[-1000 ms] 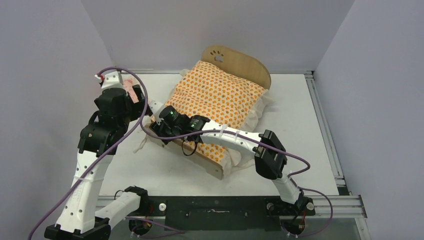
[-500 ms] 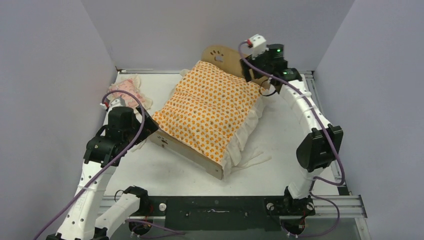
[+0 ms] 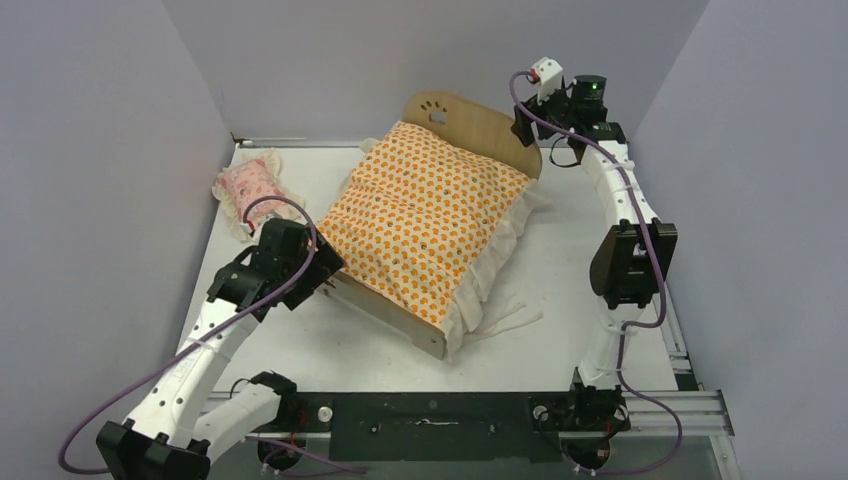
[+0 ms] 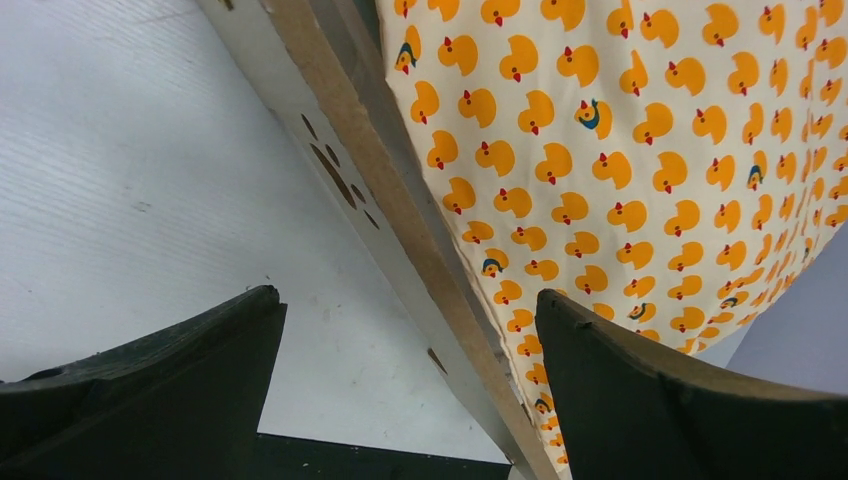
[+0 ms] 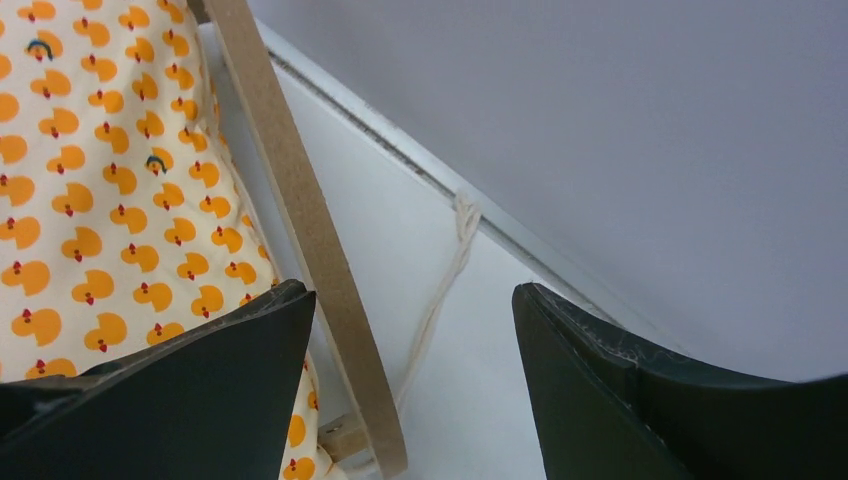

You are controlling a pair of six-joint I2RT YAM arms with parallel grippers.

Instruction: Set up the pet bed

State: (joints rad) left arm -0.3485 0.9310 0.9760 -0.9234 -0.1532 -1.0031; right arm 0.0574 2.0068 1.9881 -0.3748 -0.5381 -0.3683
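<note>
well, the white table (image 3: 580, 270) carries the bed (image 3: 487, 124) at its middle, set on a slant, with the paw-print headboard toward the far wall and the low footboard toward the near left. the duck-print cushion (image 3: 425, 215) lies on the bed and covers it, its white frill hanging over the right side. the left gripper (image 3: 325, 270) sits low at the left end of the footboard, jaws spread wide with the board's edge running between them; whether a finger touches it cannot be told. the right gripper (image 3: 523, 128) hovers at the right end of the headboard, jaws spread and holding nothing, the curved edge just beside one finger. the pink pillow (image 3: 248, 185) lies in the far left corner, apart from the bed.
</note>
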